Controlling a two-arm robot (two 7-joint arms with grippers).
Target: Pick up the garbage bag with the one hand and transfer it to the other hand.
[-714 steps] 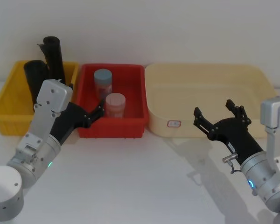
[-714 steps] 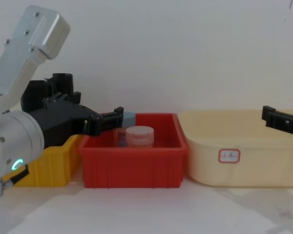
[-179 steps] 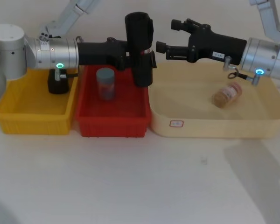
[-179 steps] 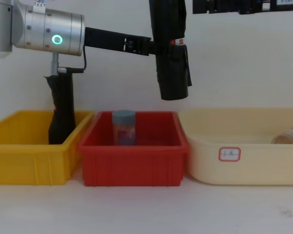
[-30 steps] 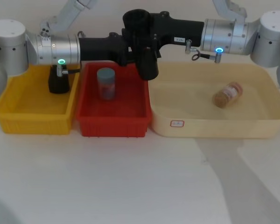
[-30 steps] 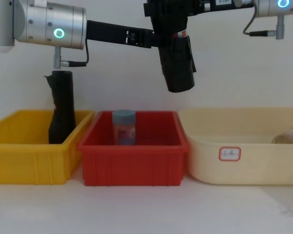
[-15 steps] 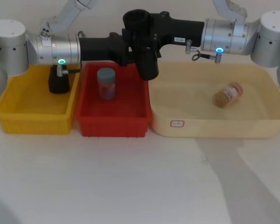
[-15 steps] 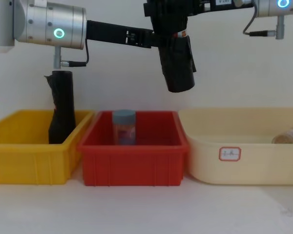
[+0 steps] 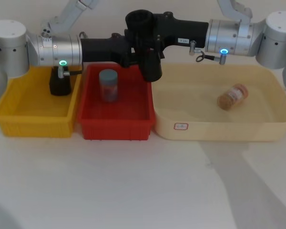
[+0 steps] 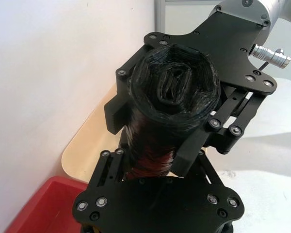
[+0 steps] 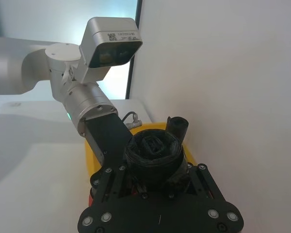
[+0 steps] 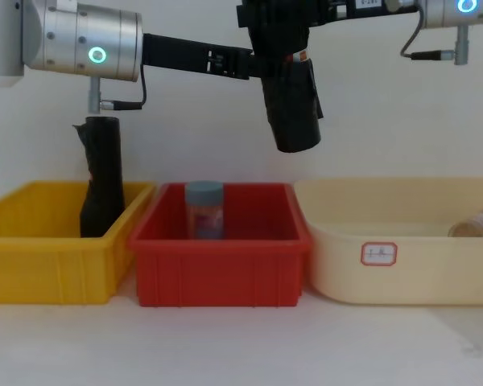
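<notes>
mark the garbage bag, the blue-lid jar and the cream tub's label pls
garbage bag (image 12: pixel 294 112): chest view, lower half of the roll hanging below the grippers.
blue-lid jar (image 9: pixel 108 86): head view, side of the jar in the red bin.
label (image 12: pixel 378 254): chest view, middle of the sticker on the cream tub's front wall.

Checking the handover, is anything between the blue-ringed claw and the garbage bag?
Nothing visible. The right claw already brackets the garbage bag near its top, while the left claw grips it just below, above the red bin.
</notes>
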